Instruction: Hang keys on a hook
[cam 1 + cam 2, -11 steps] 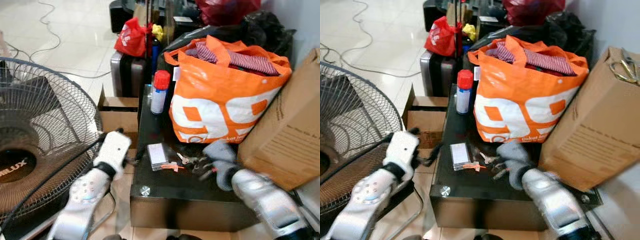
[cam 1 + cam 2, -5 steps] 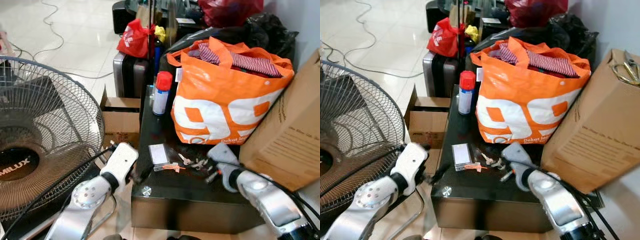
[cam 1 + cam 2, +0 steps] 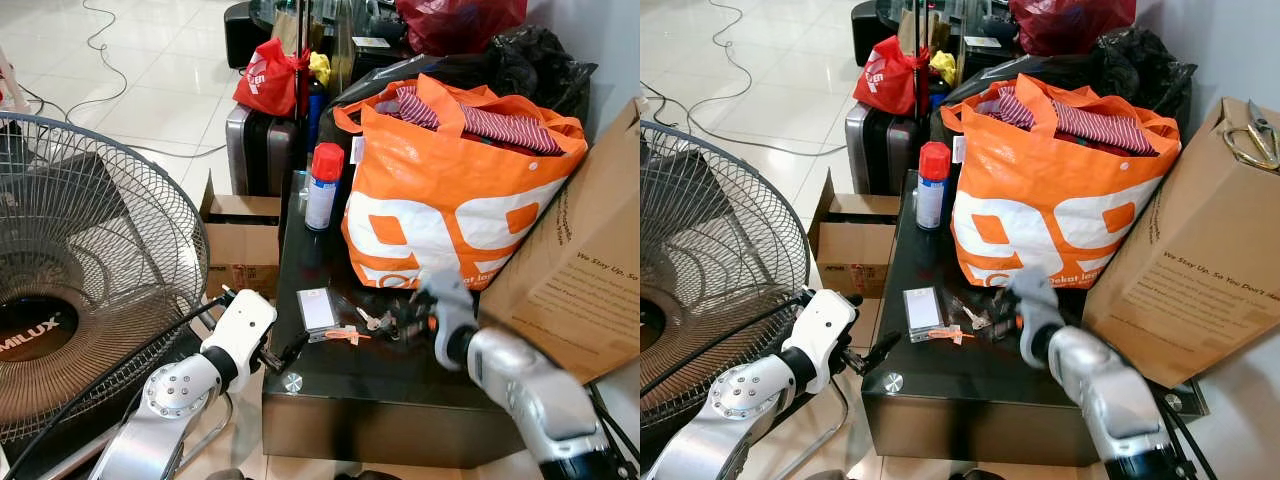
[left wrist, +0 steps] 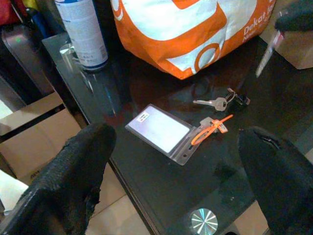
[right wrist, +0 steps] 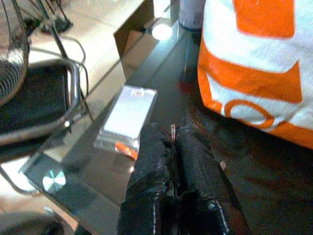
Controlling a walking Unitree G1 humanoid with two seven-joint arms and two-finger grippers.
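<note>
Right gripper (image 3: 408,318) hovering low over black table (image 3: 370,385), its fingers blurred. Keys (image 3: 375,320) lying just left of it, card holder (image 3: 317,309) lying left of them, orange bag (image 3: 450,200) standing right behind it. Left gripper (image 3: 285,352) hanging at table's front left corner, fan (image 3: 90,270) standing on its far side.

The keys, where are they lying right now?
The keys lie on the black glass table, just in front of the orange bag and beside the clear card holder, with the right gripper right at them.
</note>
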